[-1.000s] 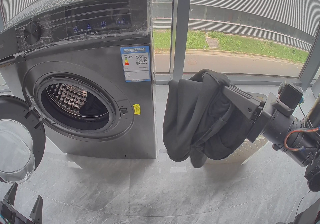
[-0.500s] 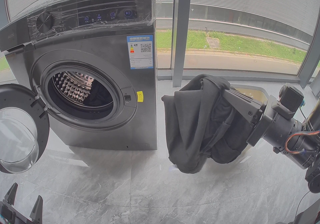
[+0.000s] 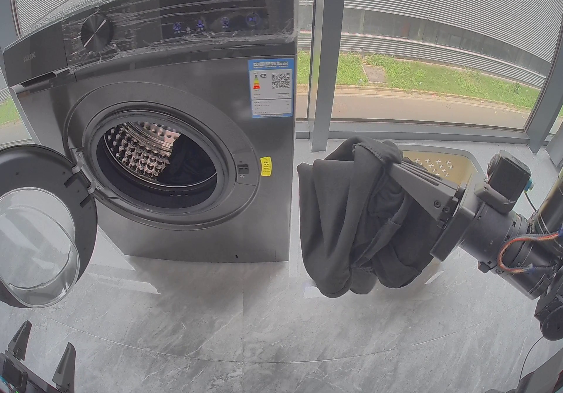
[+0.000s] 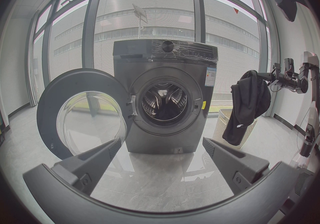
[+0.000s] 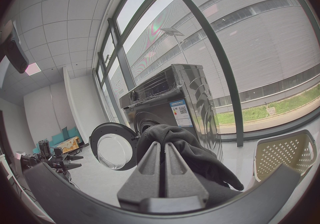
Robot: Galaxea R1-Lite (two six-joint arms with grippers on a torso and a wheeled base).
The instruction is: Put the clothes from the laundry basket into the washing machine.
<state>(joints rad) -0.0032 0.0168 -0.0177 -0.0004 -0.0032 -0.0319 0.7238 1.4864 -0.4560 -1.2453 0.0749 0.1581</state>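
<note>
Right end effector (image 3: 404,172) grips dark garment (image 3: 346,218) beside open washing machine (image 3: 234,89).

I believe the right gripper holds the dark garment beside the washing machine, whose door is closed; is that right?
Not quite: the door stands open, as the head view shows. The right gripper does hold the dark garment beside the washing machine.

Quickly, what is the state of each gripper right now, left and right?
Left gripper: open, holding nothing.
Right gripper: closed, holding the dark garment.
</note>
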